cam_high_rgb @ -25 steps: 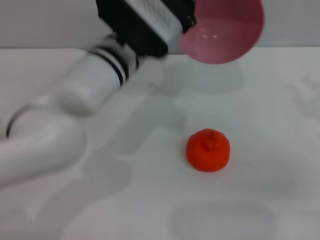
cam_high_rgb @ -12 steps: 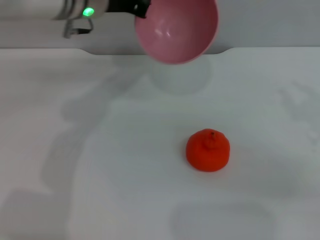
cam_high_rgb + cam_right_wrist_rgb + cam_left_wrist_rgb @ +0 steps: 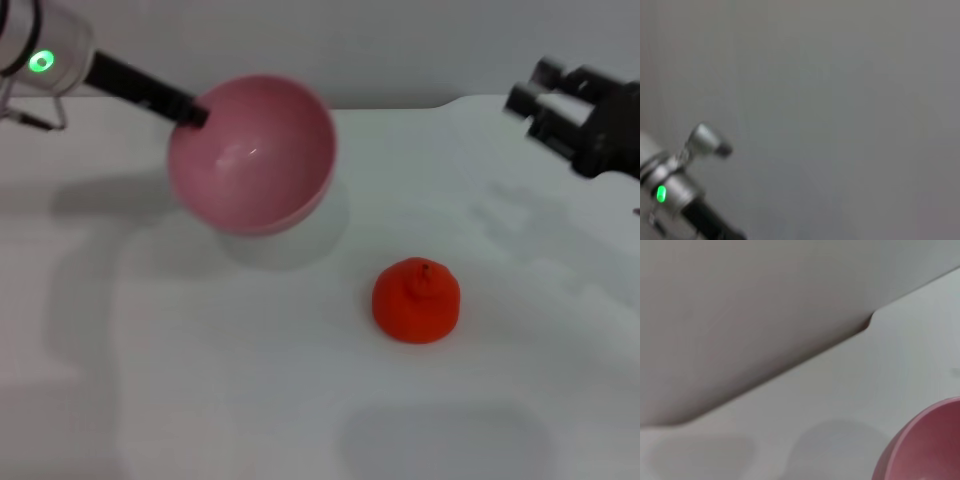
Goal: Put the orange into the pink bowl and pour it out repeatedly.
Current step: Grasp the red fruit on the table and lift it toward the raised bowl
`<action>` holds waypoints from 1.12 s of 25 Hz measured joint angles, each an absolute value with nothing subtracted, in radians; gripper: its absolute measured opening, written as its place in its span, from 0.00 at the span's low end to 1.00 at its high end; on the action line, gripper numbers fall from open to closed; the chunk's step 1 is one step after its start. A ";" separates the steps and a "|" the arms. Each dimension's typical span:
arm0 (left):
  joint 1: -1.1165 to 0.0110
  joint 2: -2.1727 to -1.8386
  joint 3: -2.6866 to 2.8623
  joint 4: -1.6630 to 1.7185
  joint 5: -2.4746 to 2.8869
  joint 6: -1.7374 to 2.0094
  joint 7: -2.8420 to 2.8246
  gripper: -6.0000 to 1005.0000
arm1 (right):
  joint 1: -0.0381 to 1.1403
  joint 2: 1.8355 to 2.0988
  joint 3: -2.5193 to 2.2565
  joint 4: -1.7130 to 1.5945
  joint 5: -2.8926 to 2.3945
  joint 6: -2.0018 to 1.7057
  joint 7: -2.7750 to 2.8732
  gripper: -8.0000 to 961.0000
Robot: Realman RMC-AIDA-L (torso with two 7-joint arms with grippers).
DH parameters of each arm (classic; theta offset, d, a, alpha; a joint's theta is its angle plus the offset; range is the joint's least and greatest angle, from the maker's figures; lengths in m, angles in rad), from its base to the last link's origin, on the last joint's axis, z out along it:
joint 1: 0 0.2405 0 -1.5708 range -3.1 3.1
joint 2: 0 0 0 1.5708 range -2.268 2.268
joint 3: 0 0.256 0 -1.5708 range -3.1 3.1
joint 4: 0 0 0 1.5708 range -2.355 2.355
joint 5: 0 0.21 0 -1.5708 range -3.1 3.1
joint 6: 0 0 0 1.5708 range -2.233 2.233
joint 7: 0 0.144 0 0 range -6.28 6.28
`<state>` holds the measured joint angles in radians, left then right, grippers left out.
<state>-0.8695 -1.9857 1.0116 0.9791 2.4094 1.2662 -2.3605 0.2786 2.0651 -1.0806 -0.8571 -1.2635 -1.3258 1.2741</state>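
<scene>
Now the pink bowl (image 3: 252, 155) sits lower and further left in the head view than half a second ago, when it hung at top centre. It has come down from the upper edge to the upper-left-centre area, tilted, mouth facing the camera, empty inside. Its underside doesn't touch the table (image 3: 200, 400) yet; it is still held well up in the air, its shadow on the table below. The left gripper (image 3: 190, 112) reaches in from the upper left corner, fingers clamped on the bowl's rim at its upper left. The left wrist view shows only a slice of the bowl at lower right, no fingers.

The orange (image 3: 416, 300) hasn't moved: on the table right of centre, stem knob up, lower right of the bowl and clear of it.

New arrival: the right gripper (image 3: 545, 100) is now at the right edge, upper part of the frame, absent in both earlier views. Fingers look apart, nothing between them, well away from the orange. The right wrist view shows mostly grey wall, plus the left arm's wrist with its green light at lower left.

Reading: the pour looks finished, and the bowl is being brought back down. The right arm is probably coming in to pick up the orange for the next cycle. The bowl needs to sit upright first.
</scene>
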 joint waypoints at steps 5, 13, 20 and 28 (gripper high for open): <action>-0.825 -1.967 0.990 0.990 2.505 1.373 -2.413 0.05 | 0.335 2.065 -1.072 -1.057 -1.668 -1.290 1.664 0.50; -0.784 -1.966 0.998 0.990 2.509 1.381 -2.413 0.05 | 0.514 2.069 -1.150 -1.112 -2.118 -1.297 2.041 0.50; -0.781 -1.969 0.999 0.990 2.509 1.379 -2.404 0.05 | 0.591 2.074 -1.236 -1.050 -2.139 -1.260 2.096 0.50; -0.779 -1.972 1.000 0.989 2.510 1.385 -2.403 0.05 | 0.649 2.074 -1.302 -0.920 -2.155 -1.217 2.108 0.68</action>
<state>-0.7792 -1.9723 1.0001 0.9894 2.5097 1.3853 -2.4027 0.6488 2.0736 -1.3016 -0.9196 -2.1554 -1.2170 2.1084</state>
